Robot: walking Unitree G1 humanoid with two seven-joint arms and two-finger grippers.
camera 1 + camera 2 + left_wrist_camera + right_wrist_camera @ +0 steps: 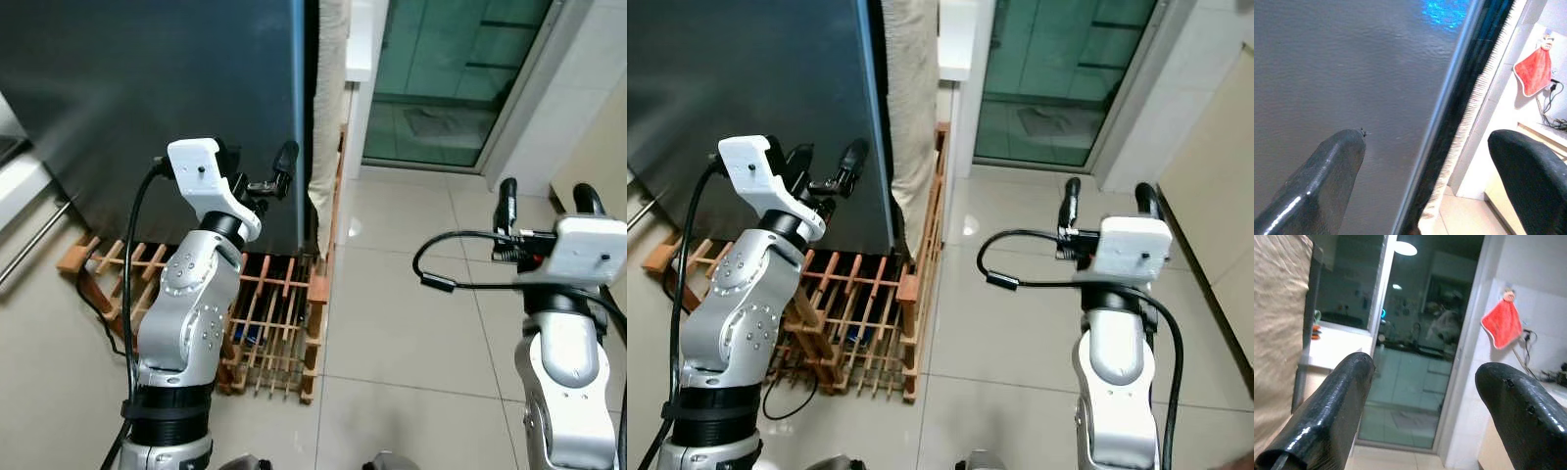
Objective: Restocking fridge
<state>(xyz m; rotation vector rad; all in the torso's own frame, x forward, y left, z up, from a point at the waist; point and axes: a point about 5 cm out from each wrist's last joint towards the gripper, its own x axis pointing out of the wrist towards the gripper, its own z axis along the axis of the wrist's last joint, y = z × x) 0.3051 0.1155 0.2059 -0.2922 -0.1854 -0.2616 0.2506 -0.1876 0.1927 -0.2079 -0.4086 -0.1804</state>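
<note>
The fridge [147, 88] is a tall dark grey cabinet with its door shut, standing at the upper left. My left gripper [257, 164] is raised in front of the door, close to its right edge [1449, 112]. It is open and holds nothing; in the left wrist view its fingers [1317, 186] stand on either side of that edge. My right gripper [547, 201] is held up over the tiled floor at the right, well away from the fridge. It is open and empty, its fingers [1327, 416] pointing towards the glass door.
A wooden slatted rack [274, 323] lies on the floor at the fridge's foot. A beige cloth [328, 98] hangs beside the fridge. A glass sliding door [441, 78] is ahead, with tiled floor [402, 294] before it. A red towel [1535, 68] hangs on the wall.
</note>
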